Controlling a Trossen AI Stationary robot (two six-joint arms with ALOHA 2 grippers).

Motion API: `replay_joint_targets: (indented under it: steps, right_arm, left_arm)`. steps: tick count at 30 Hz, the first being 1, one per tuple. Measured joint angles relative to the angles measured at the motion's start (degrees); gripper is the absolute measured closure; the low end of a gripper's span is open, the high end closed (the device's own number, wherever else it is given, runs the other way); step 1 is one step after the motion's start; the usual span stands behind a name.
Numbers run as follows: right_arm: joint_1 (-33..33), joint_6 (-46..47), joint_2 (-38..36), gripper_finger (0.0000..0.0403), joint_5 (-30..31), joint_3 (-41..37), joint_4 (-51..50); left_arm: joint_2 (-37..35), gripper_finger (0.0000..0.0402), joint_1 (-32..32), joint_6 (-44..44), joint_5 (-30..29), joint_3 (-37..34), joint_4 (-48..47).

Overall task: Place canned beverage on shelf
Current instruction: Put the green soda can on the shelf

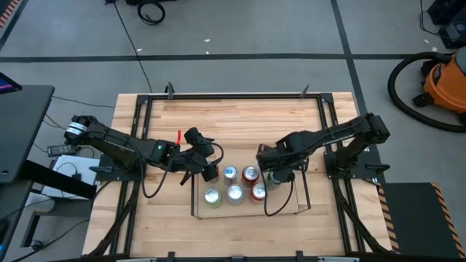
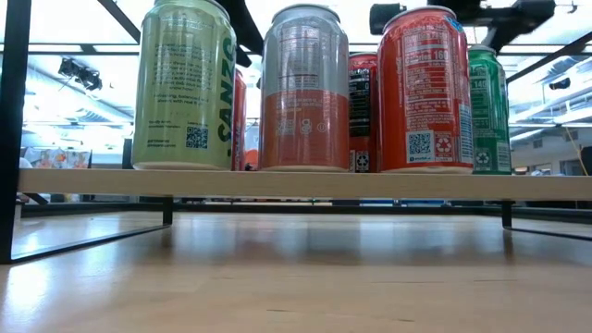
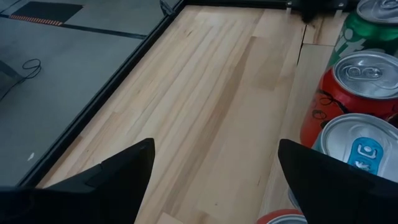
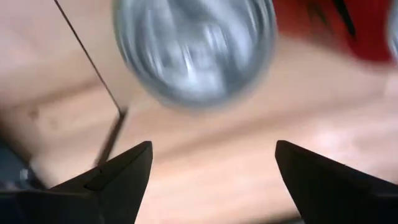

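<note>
The cans (image 1: 234, 185) are standing upright in two tight rows on the shelf (image 1: 302, 209), packed close so more can fit. They are smooth, glossy metal cylinders in green, silver and red; the shelf is thin black rod around a pale wood floor. The right gripper (image 4: 211, 168) is hovering over a silver can top (image 4: 194, 53), fingers spread and holding nothing, probably having just let go. The left gripper (image 3: 214, 171) is waiting beside the shelf, likewise spread and empty.
</note>
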Motion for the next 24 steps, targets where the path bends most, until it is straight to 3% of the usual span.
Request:
replay_joint_targets:
  steps: [7,12,16,20,24]
  right_arm:
    - [-0.91,14.22,-0.08,0.0053,1.95,9.52,-5.88]
    - [-0.91,42.41,-0.12,0.0053,0.47,16.25,-6.91]
    - [-0.91,59.74,-0.22,0.0053,-5.78,18.1,-7.88]
    - [0.96,69.26,-0.16,0.0053,-6.09,18.1,-8.02]
    - [5.71,72.0,0.19,0.0053,-0.56,18.08,-8.11]
  left_arm:
    - [0.0,0.0049,-0.02,-0.55,0.0,0.0,-0.87]
    - [-0.01,0.0049,-0.02,-1.29,0.01,0.0,-2.17]
    - [-0.01,0.0049,-0.02,-1.51,0.02,0.0,-2.5]
    - [0.0,0.0049,-0.02,-1.51,0.02,0.0,-2.49]
    - [0.0,0.0049,-0.02,-1.51,0.02,0.0,-2.48]
